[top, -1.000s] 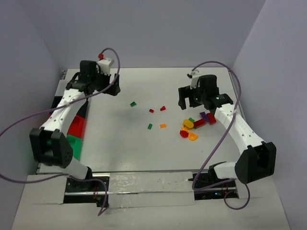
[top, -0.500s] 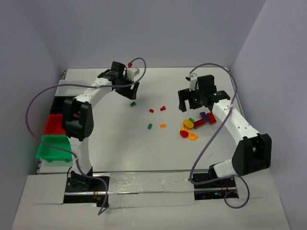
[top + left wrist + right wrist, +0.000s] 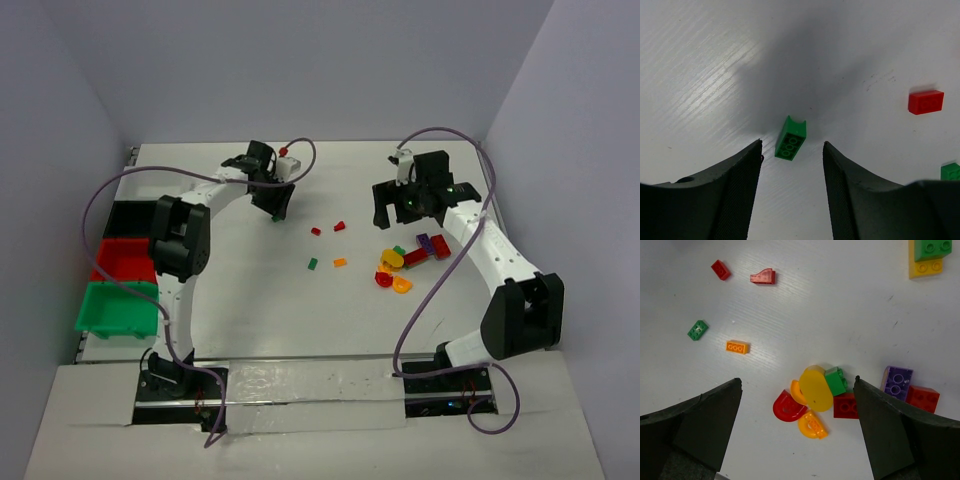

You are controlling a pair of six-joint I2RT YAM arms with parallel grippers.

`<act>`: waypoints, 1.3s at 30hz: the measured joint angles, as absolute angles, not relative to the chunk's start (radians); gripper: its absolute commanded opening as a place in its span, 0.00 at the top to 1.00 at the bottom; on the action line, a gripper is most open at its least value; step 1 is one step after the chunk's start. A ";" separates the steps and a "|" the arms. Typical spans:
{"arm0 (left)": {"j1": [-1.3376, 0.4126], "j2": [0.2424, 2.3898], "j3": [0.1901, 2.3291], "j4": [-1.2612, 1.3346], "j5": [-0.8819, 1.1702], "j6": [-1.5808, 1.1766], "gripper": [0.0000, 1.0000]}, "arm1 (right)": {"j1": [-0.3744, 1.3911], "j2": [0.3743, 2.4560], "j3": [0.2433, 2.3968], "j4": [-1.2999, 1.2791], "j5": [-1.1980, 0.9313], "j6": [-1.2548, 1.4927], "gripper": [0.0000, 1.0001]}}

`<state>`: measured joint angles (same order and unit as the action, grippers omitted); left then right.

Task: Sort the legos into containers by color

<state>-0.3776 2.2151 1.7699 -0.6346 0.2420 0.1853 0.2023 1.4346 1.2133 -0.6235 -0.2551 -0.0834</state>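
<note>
My left gripper (image 3: 276, 207) hangs low over a small green lego brick (image 3: 790, 138). The brick lies on the table just past the fingertips, in line with the gap. My left gripper (image 3: 792, 145) is open and touches nothing. Further right my right gripper (image 3: 398, 214) is wide open above a heap of legos: a yellow disc (image 3: 816, 388), a red half-round (image 3: 788, 407), an orange half-round (image 3: 812, 425), green (image 3: 836, 381), red (image 3: 845, 405) and purple (image 3: 897, 381) bricks. The green (image 3: 118, 309), red (image 3: 125, 258) and black (image 3: 130, 217) containers line the left edge.
Loose pieces lie mid-table: a red brick (image 3: 316, 231), a red wedge (image 3: 339, 226), a green piece (image 3: 312, 264) and an orange brick (image 3: 340, 262). A yellow and green stack (image 3: 927, 257) sits apart from the heap. Purple cables loop over both arms.
My left arm has come down and a little to the right, to the green brick, and its jaws have narrowed. The right arm has barely moved.
</note>
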 measured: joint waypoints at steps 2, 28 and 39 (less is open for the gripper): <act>-0.383 2.219 1.770 -0.634 0.242 0.190 0.46 | 0.201 1.440 1.213 -0.625 -0.258 -0.085 0.00; -0.395 2.035 1.616 -0.686 0.216 0.198 1.00 | 0.199 1.447 1.228 -0.649 -0.290 -0.099 0.00; -0.044 1.325 1.349 -0.942 0.253 0.369 1.00 | 0.200 1.448 1.235 -0.665 -0.341 -0.122 0.00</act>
